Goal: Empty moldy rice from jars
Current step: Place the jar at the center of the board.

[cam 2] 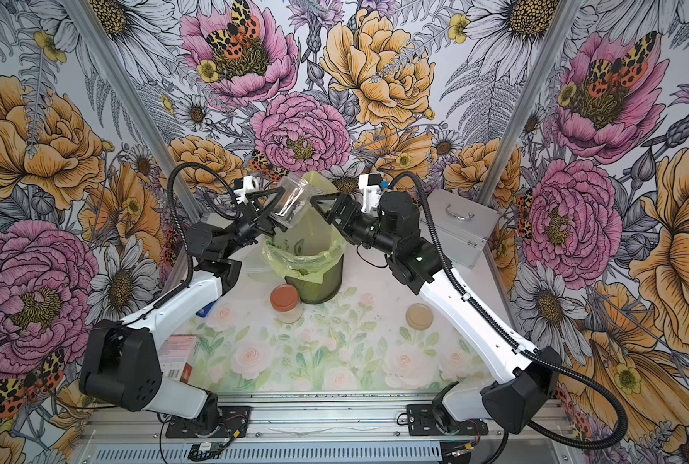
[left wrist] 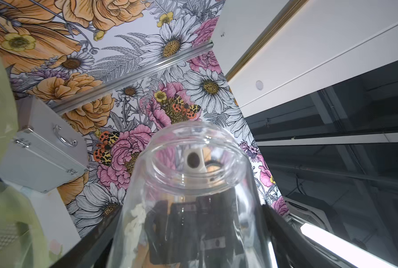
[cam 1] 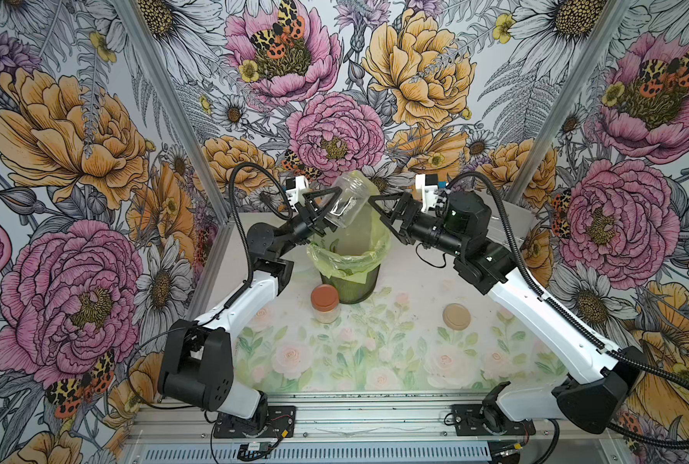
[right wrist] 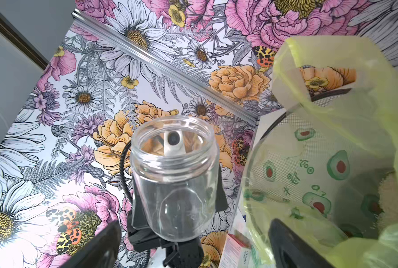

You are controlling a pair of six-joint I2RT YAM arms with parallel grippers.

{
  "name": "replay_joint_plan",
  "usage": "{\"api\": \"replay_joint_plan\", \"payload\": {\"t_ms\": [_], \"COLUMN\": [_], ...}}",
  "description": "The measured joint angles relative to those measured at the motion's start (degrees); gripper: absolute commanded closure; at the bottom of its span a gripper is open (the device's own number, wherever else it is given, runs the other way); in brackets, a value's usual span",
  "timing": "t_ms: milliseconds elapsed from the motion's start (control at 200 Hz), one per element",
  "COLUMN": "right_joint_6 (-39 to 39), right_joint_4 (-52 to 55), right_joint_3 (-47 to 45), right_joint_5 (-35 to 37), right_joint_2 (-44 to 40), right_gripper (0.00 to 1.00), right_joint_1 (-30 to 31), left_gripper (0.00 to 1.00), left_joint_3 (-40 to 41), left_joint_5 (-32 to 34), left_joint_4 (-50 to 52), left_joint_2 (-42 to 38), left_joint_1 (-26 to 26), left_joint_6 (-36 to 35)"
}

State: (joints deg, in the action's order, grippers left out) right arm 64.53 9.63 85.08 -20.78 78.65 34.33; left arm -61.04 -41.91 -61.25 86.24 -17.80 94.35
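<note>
The left claw [cam 1: 328,211] is closed on the lower part of an open round jar of clear glass [cam 1: 348,199]. It holds the jar in the air above the far rim of the tall dark mesh bin [cam 1: 350,287]. The jar is tilted, with its open mouth turned away from this claw and slanting upward. The right wrist view looks into the mouth, and the glass seems almost bare inside. In the left wrist view a whitish patch [left wrist: 134,218] shows through the glass near the base; I cannot tell if it is grains.

The right claw [cam 1: 377,212] has its jaws wide and carries nothing. It hangs above the bin on the opposite side of the jar, its tips just beside the glass but apart from it, so the gap there is narrow. One flap of the yellow-green plastic bag [cam 1: 336,257] that lines the bin stands up just behind the jar.

Just in front of the bin, a second round glass jar with a copper-orange screw lid [cam 1: 325,303] stands upright, with pale beige grains [cam 1: 326,318] in its lower part. To the right of the bin, well apart, a flat round beige-gold lid [cam 1: 456,316] lies on the flowered worktop [cam 1: 375,357], which spreads wide in front of the bin. Behind the bin to the right, a silver metal case [cam 2: 461,225] stands by the wall, near the right arm.
</note>
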Motion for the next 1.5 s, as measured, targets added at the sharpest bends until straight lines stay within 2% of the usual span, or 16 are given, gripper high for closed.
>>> {"api": "replay_joint_plan", "payload": {"t_ms": [120, 295, 620, 861, 966, 1501], "right_joint_6": [-0.1, -1.1, -3.7, -5.3, -5.5, -6.3], "right_joint_4": [-0.9, -1.0, -1.7, -1.9, -2.3, -2.1], "right_joint_3": [0.7, 1.6, 3.7, 5.8, 6.9, 7.1], "right_joint_5": [0.2, 1.4, 3.9, 6.1, 6.2, 7.6], "right_joint_2": [0.1, 0.8, 3.3, 5.0, 5.7, 6.3], "right_gripper": [0.0, 0.0, 0.01, 0.13, 0.13, 0.53], "right_joint_1": [0.4, 1.0, 2.2, 2.9, 3.1, 3.6], "left_gripper": [1.0, 1.0, 1.0, 1.0, 1.0, 1.0], "left_joint_3": [0.0, 0.0, 0.0, 0.0, 0.0, 2.6], "left_joint_5": [0.6, 0.8, 2.1, 4.2, 5.2, 6.8], "left_joint_4": [-7.0, -9.7, -5.6, 0.9, 0.9, -1.2], "left_joint_2": [2.7, 3.4, 2.1, 0.0, -0.5, -1.3], "left_joint_1": [-2.3, -5.4, -9.0, -10.0, -10.0, -10.0], "left_joint_6": [2.5, 3.3, -0.5, -5.4, -5.9, -5.7]}}
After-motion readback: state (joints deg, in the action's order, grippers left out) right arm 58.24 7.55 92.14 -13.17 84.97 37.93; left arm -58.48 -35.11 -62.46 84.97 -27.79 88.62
